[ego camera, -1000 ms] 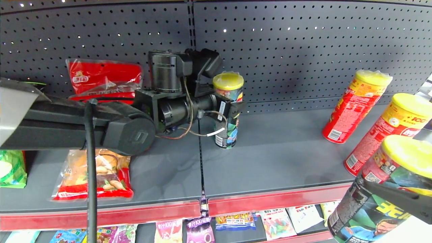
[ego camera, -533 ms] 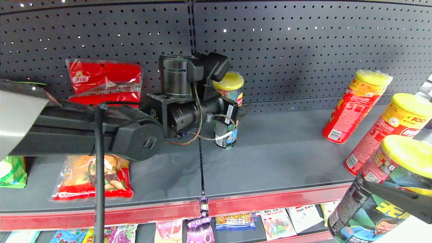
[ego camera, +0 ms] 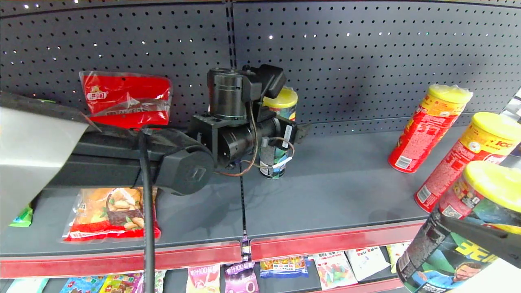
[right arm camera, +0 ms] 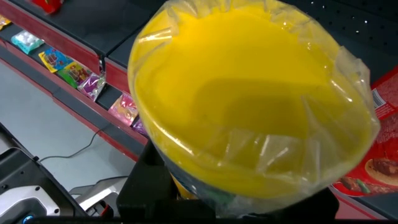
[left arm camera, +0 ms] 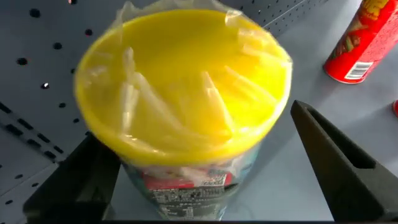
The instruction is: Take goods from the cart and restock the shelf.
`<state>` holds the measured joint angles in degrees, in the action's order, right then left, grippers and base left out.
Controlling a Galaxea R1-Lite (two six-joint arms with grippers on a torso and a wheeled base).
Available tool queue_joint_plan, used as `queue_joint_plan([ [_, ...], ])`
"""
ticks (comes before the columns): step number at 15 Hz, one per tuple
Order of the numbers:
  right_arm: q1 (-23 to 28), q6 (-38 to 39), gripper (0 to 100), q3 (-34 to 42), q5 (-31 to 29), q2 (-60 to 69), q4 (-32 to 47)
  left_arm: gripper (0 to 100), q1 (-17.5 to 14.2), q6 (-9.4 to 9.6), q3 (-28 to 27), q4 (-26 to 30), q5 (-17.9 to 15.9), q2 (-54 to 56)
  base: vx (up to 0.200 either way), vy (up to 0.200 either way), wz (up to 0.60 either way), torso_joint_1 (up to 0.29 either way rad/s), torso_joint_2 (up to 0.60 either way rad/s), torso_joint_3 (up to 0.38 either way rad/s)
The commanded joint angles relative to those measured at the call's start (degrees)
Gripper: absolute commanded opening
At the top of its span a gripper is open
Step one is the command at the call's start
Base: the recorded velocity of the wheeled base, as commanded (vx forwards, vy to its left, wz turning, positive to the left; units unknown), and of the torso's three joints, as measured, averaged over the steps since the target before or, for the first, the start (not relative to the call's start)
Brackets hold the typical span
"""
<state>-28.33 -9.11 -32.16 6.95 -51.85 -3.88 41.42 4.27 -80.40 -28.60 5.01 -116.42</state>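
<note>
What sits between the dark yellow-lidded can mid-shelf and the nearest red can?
Nothing: the head view shows bare grey shelf board between the dark yellow-lidded cylindrical can and the red yellow-lidded can.

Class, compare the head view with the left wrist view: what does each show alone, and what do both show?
Head only: snack bags, the held can in the right gripper, packets on the lower shelf. Left wrist only: the gap between the shelf can and a finger of the left gripper. Both: that can, a red can, the pegboard.
</note>
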Motion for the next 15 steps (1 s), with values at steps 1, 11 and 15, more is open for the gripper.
queue_joint_plan([
  [1, 0.29, -0.03, 0, -0.01, 0.08, 0.08, 0.01, 0, -0.20, 0.04, -0.46, -0.05, 0.79, -0.83, 0.000, 0.000, 0.00, 0.000, 0.00, 0.000],
  [11, 0.56, -0.03, 0, -0.18, 0.17, 0.25, 0.01, 0, -6.00, 0.39, 6.92, 4.34, -16.61, 8.58, 0.000, 0.000, 0.00, 0.000, 0.00, 0.000],
  [15, 0.56, -0.03, 0, 0.25, 0.26, 0.25, 0.01, 0, -8.20, 7.51, 6.92, 10.14, -29.97, 13.68, 0.000, 0.000, 0.00, 0.000, 0.00, 0.000],
])
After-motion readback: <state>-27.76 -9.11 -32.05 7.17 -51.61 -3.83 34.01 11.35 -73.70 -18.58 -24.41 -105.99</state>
